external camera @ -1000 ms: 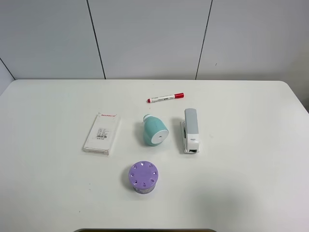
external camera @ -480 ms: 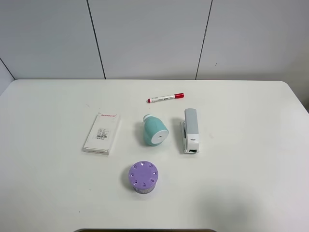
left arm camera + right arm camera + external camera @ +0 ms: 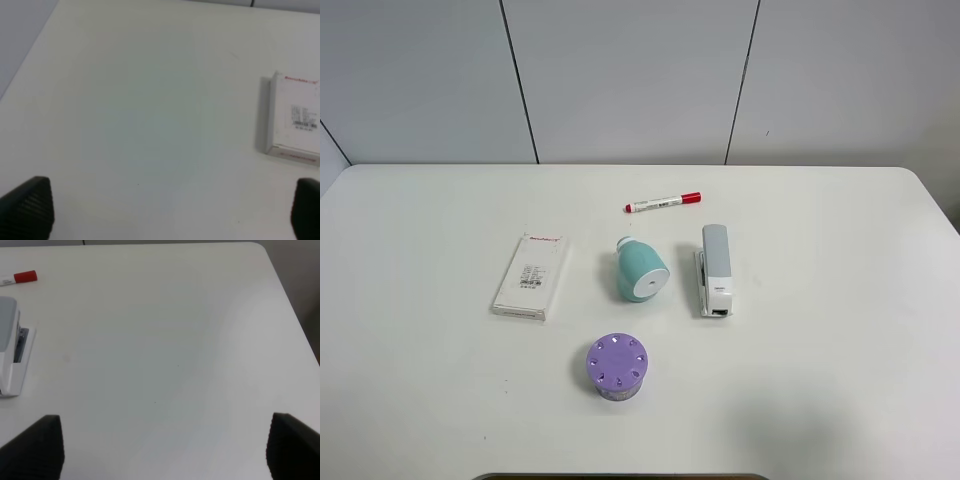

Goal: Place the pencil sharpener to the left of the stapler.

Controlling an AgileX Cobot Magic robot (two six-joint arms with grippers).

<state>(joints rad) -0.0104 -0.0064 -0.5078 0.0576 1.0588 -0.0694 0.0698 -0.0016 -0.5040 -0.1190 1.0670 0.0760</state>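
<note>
The teal pencil sharpener [image 3: 639, 271] lies on its side on the white table, its flat white face turned toward the front edge. Just to its right lies the slim grey and white stapler [image 3: 715, 270], lengthwise front to back; its end also shows in the right wrist view [image 3: 11, 347]. Neither arm appears in the exterior high view. My left gripper [image 3: 170, 210] hangs open over bare table near a white box, with only its dark fingertips [image 3: 30, 207] in sight. The right gripper [image 3: 162, 447] is open too, over bare table to the right of the stapler.
A flat white box [image 3: 531, 276] lies left of the sharpener and shows in the left wrist view [image 3: 294, 120]. A purple cylinder with holes on top [image 3: 617, 367] stands near the front. A red-capped white marker [image 3: 663, 202] lies behind the sharpener, its cap in the right wrist view [image 3: 22, 276].
</note>
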